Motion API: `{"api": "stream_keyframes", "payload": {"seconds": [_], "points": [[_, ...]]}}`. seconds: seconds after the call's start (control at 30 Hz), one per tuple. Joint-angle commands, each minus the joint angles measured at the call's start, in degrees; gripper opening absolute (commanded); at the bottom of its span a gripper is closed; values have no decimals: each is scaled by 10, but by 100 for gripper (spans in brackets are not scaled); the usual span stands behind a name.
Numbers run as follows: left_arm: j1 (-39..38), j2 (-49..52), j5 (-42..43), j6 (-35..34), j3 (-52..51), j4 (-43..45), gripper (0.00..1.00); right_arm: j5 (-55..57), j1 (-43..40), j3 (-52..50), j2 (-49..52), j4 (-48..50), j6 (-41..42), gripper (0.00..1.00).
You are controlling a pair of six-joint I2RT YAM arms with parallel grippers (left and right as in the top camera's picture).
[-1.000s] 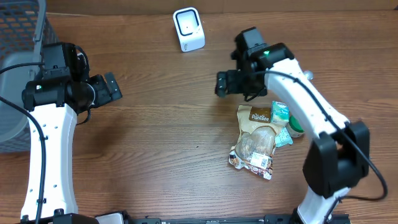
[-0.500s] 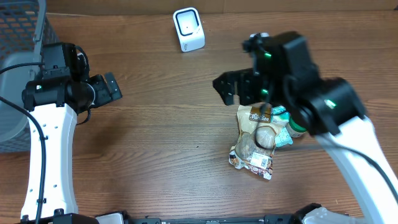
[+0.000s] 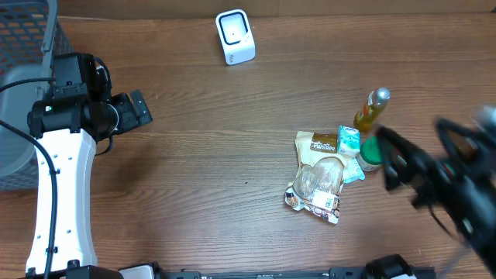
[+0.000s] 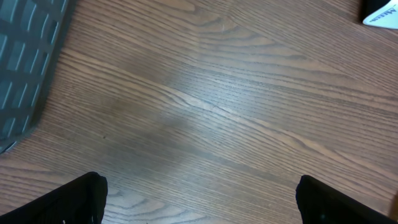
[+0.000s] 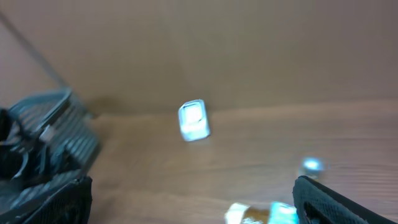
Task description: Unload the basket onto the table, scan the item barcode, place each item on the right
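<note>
Brown wooden table (image 3: 232, 178): broad bare middle. One grey mesh basket (image 3: 23, 46), far left corner. Left end effector (image 3: 133, 110) and right end effector (image 3: 415, 159), the latter blurred overhead: both spread wide, holding nothing. One brown snack pouch (image 3: 318, 174), one yellow bottle (image 3: 370, 110) and one teal carton (image 3: 349, 141), clustered toward the right edge. One white box scanner (image 3: 235, 36), far edge. The left wrist view shows bare wood, the basket's corner and the edge of a white object.

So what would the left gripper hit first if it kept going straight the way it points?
Most likely the left gripper meets bare table: its wrist view shows only wood ahead. The white scanner and basket sit off at the edges.
</note>
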Motion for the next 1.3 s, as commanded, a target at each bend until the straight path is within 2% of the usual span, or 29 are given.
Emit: {"api": "stream_keyframes", "payload": {"seconds": [0.0, 0.2, 0.33, 0.53, 0.73, 0.9, 1.03, 1.27], "points": [[2, -5, 1, -4, 8, 0, 100, 16, -35, -47, -59, -2, -33, 100], [2, -5, 1, -4, 8, 0, 100, 17, -91, -159, -184, 5, -48, 100], [2, -5, 1, -4, 8, 0, 99, 18, -112, -245, -252, 57, -48, 100], [2, -5, 1, -4, 8, 0, 100, -4, -128, -374, -334, 235, -52, 100], [2, -5, 1, -4, 8, 0, 100, -22, -128, -487, -402, 483, -54, 100], [2, -5, 1, -4, 8, 0, 100, -83, -128, -572, -433, 659, -133, 100], [2, -5, 1, -4, 8, 0, 99, -103, -128, -626, -433, 739, -166, 100], [2, -5, 1, -4, 8, 0, 100, -98, -128, -744, -433, 837, -168, 100]]}}
